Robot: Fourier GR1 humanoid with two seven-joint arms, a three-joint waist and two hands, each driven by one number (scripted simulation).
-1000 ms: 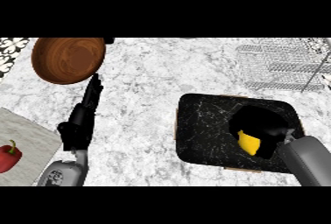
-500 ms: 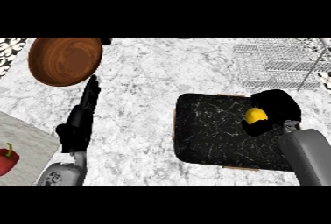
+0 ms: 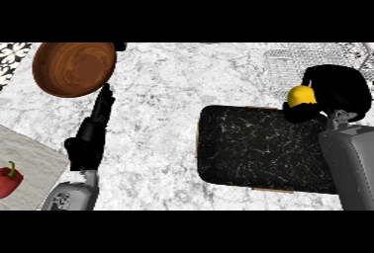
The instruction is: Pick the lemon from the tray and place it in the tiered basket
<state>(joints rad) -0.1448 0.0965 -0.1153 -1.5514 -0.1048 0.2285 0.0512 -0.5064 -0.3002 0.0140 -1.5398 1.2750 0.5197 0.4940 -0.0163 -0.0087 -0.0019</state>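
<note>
The right robot hand (image 3: 337, 91) has its fingers curled round the lemon (image 3: 300, 96), holding it above the far right corner of the dark tray (image 3: 256, 148), just short of the wire tiered basket (image 3: 292, 62). The left robot hand (image 3: 93, 131) lies with fingers straight on the marble table (image 3: 168, 89), pointing at a wooden bowl (image 3: 74, 68). A red pepper (image 3: 9, 179) sits at the left edge.

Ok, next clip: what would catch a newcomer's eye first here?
The yellow lemon, held in the curled right hand at the right, just past the far edge of the black tray and near the wire basket. Next, the brown wooden bowl at far left and the red pepper at the left edge.
</note>
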